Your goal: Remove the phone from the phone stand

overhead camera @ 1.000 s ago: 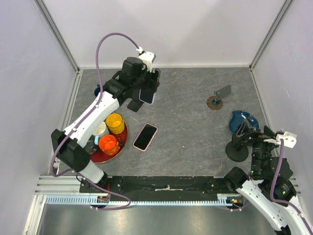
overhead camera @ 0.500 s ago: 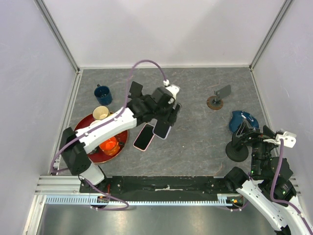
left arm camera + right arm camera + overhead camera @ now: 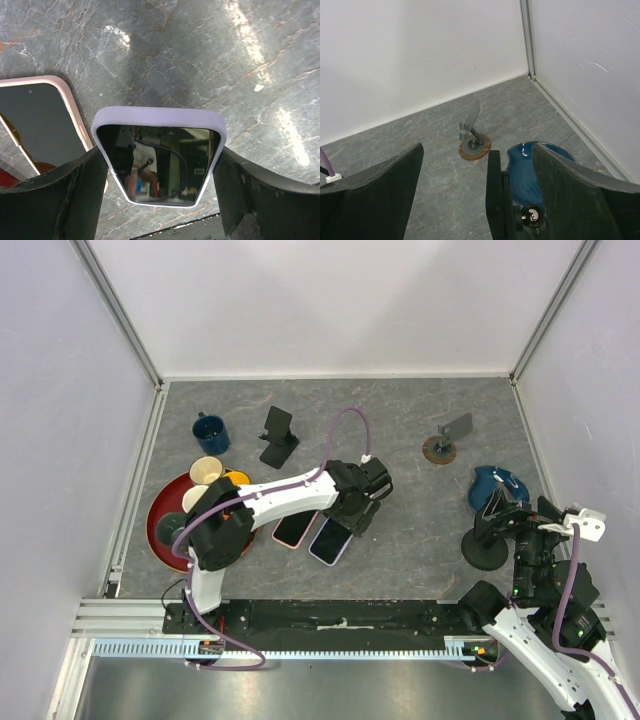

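Grey, marbled worktop (image 3: 420,510) fills a booth closed in by plain white walls (image 3: 340,300), with both arms bolted at the near edge. From there the left arm stretches to the middle of the surface, where the left pincer (image 3: 161,154) pinches the lavender-cased phone (image 3: 159,117) across its width, one dark finger (image 3: 75,190) pressed to each long side. That phone faces screen up, low over the stone; whether it rests on the surface I cannot tell. Just beside it, toward the left, a pink-cased phone (image 3: 292,530) lies flat, screen up too. Further back, the black phone stand (image 3: 278,436) sits upright, well apart from both phones. A blue mug (image 3: 210,430) stands near the stand's left, and nearer the arm's base a red tray (image 3: 158,525) carries a cream cup (image 3: 206,470) among other cups partly hidden by the arm. On the right side, the right pincer (image 3: 478,146) hangs with its fingers spread wide and nothing between them, pointed toward a small holder (image 3: 440,446) on a round brown base. A rounded blue object (image 3: 495,486) lies near the right wall, and a black round-footed stand (image 3: 484,550) sits just beside the right pincer.
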